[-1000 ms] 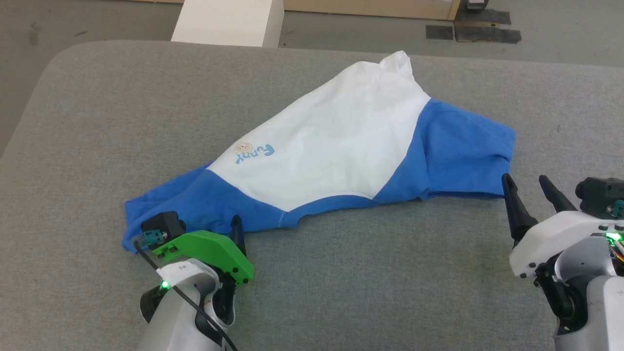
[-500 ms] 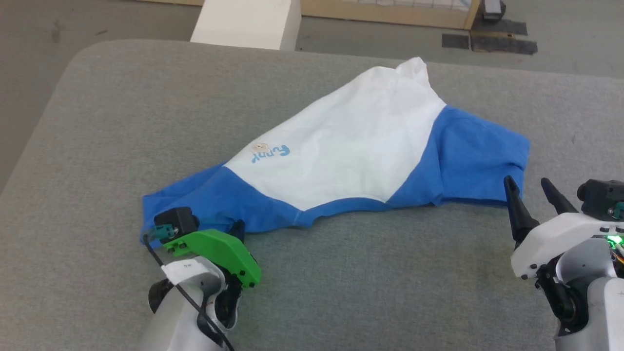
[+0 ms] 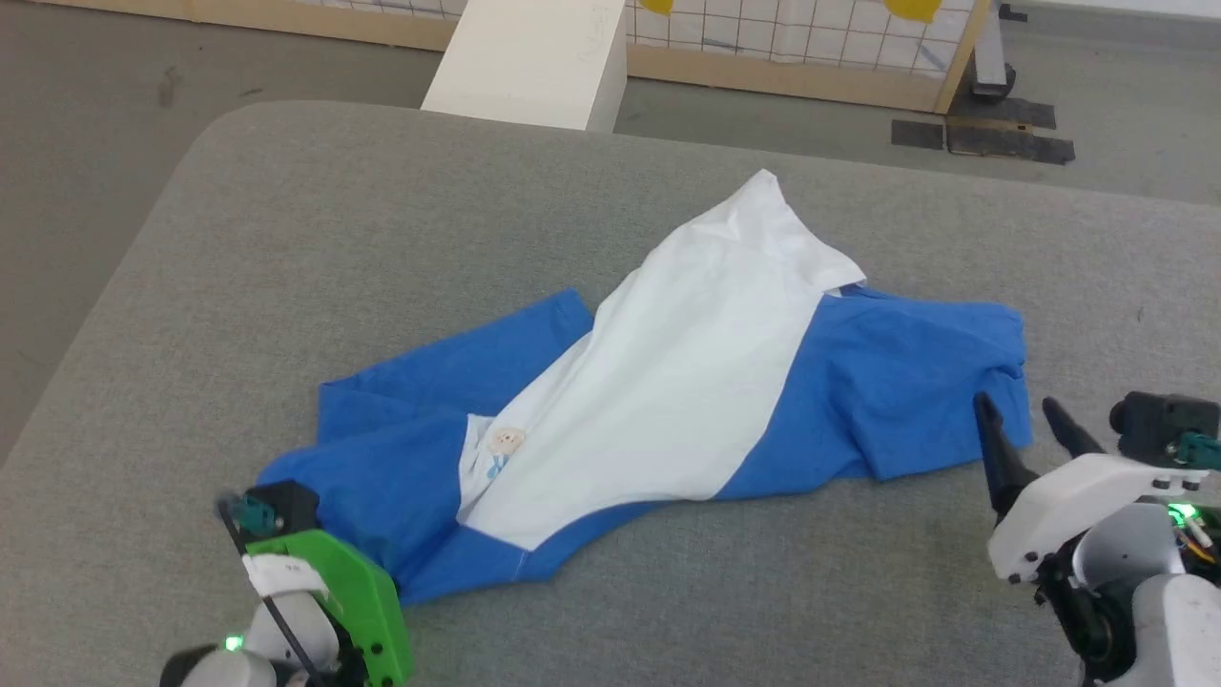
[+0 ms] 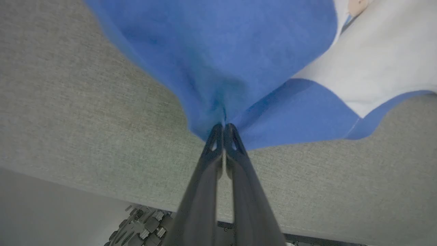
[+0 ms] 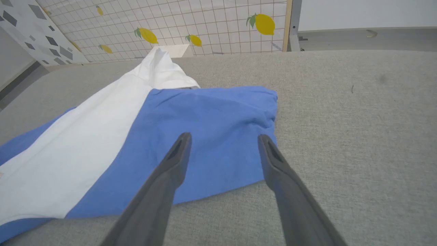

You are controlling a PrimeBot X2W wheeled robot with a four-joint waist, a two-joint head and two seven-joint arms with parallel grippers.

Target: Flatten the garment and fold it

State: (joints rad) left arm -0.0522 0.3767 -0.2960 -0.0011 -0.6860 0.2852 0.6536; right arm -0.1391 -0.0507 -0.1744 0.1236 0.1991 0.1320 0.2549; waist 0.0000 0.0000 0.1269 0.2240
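Note:
The garment (image 3: 687,382) lies crumpled on the grey padded table (image 3: 286,239), a white body between blue sleeves, with a small tan figure (image 3: 506,440) near a fold. In the left wrist view my left gripper (image 4: 223,127) is shut on the near edge of the garment's blue left sleeve (image 4: 222,51), close to the table's front edge. Its green wrist housing (image 3: 334,596) shows at the lower left of the head view. My right gripper (image 3: 1013,405) stands open just short of the right blue sleeve (image 5: 211,112), with nothing between its fingers (image 5: 177,160).
Beyond the table's far edge stand a white block (image 3: 534,57) and a wood-framed grid panel with lemon prints (image 3: 811,38). Dark patches (image 3: 983,138) mark the floor. A knobbly wheel (image 4: 143,222) shows below the table's front edge.
My left gripper has shut on the blue sleeve and drawn it toward the near left corner. The garment has bunched and folded over its lettering. The head camera has also shifted.

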